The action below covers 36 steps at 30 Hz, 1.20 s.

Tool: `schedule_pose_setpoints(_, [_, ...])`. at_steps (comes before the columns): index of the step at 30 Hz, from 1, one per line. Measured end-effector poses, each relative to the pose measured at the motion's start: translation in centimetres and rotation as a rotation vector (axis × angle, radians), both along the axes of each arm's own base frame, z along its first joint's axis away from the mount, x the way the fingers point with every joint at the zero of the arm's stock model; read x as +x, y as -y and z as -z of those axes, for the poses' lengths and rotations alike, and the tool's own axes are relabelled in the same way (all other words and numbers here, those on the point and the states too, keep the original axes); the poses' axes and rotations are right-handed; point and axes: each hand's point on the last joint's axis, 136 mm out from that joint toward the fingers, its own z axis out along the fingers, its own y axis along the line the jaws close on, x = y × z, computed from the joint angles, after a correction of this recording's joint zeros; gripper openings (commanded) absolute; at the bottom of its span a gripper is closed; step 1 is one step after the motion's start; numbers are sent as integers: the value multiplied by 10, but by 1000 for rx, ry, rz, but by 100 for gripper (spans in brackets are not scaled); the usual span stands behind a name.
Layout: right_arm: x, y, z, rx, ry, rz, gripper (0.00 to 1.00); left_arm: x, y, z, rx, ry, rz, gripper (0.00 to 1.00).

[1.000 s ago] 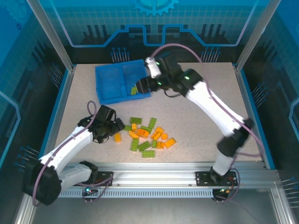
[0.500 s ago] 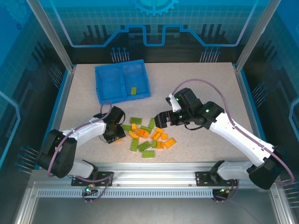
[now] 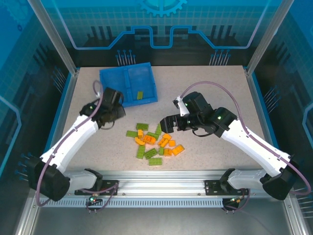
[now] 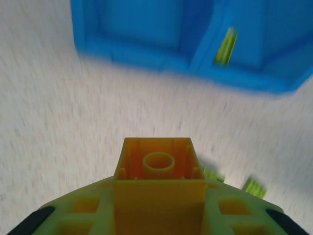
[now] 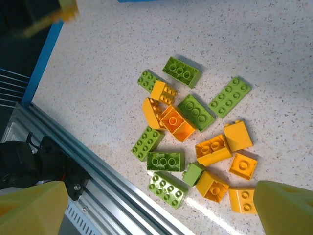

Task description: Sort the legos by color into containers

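Speckled table [image 3: 210, 88] carries a blue tray [image 3: 113, 84] at far left and a pile of bricks [image 3: 154, 142]. The left gripper [image 4: 159, 208] grips an orange brick [image 4: 157, 164] just before the tray; the right gripper [image 3: 168, 123] hangs over the pile, jaws spread wide. A green brick [image 3: 140, 95] lies in the right compartment, so releasing there would mix colors; the wrist view is blurred, perhaps hiding a weak grip.

Speckled tabletop [image 3: 220, 73], aluminium rail [image 3: 161, 188] along its near edge, seemingly tinted blue panels [image 3: 161, 29] behind.
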Motion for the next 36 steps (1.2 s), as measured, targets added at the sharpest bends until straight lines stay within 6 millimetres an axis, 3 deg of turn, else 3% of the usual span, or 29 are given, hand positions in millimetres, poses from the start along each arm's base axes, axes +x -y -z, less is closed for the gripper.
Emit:
schedule_pose_setpoints(2, [2, 0, 0, -1, 7, 7, 99, 29, -16, -16, 40, 43, -36, 16])
schedule_pose_setpoints(4, [3, 1, -1, -5, 14, 14, 99, 56, -30, -14, 74, 35, -62, 14])
schedule_pose_setpoints(8, [4, 3, -3, -9, 27, 28, 99, 117, -48, 19, 120, -44, -89, 14])
schedule_pose_setpoints(13, [-1, 10, -13, 5, 53, 42, 99, 174, -54, 75, 97, -135, -91, 14])
schedule_pose_setpoints(16, [-5, 17, -20, 15, 69, 59, 99, 195, -60, 108, 59, -182, -99, 16])
schedule_pose_setpoints(19, [-10, 24, -24, 24, 81, 72, 99, 208, -66, 136, 11, -221, -117, 26])
schedule_pose_setpoints(23, [-15, 31, -29, 27, 93, 88, 99, 207, -70, 149, -17, -252, -125, 36])
schedule_pose_setpoints(28, [-16, 37, -27, 19, 98, 107, 99, 208, -65, 131, -46, -216, -116, 48])
schedule_pose_setpoints(31, [-15, 36, -25, 14, 95, 107, 99, 204, -63, 98, -63, -162, -116, 51])
schedule_pose_setpoints(36, [-11, 32, -18, -2, 80, 106, 99, 195, -63, 25, -76, -25, -112, 51])
